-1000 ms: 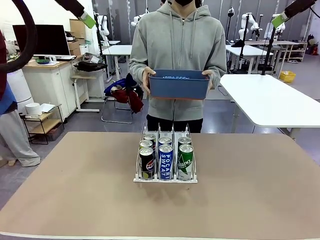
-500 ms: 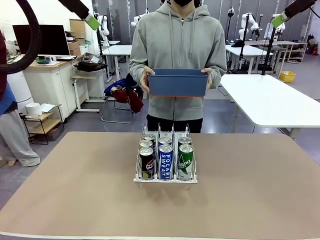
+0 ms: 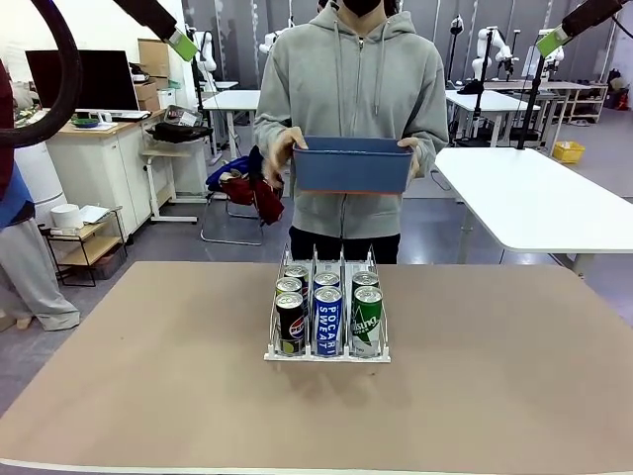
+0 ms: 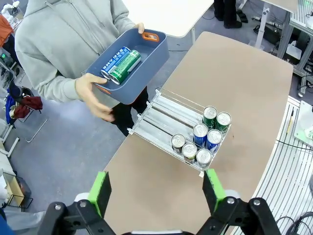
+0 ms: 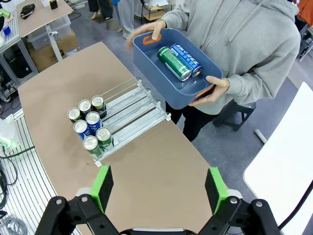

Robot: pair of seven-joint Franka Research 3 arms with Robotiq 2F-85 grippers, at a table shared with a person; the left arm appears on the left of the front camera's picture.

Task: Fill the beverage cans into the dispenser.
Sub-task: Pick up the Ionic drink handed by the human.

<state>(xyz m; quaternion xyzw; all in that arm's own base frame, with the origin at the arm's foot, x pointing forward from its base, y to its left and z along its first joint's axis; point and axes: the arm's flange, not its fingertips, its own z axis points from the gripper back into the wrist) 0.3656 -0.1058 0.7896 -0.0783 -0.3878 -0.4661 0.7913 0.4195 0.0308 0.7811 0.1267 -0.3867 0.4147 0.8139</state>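
Jaws wide on both arms [image 3: 148,14] held high, person's hands [image 3: 286,150] holding blue bin [image 3: 352,168]

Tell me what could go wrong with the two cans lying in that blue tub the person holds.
1. The green aluminium can and the blue-and-white can lie loose on their sides in the blue plastic bin, held off the table; a tilt could roll them.
2. The lanes of the white wire rack are narrow and seven cans stand at one end; a misaligned can might catch the wires or knock those over.
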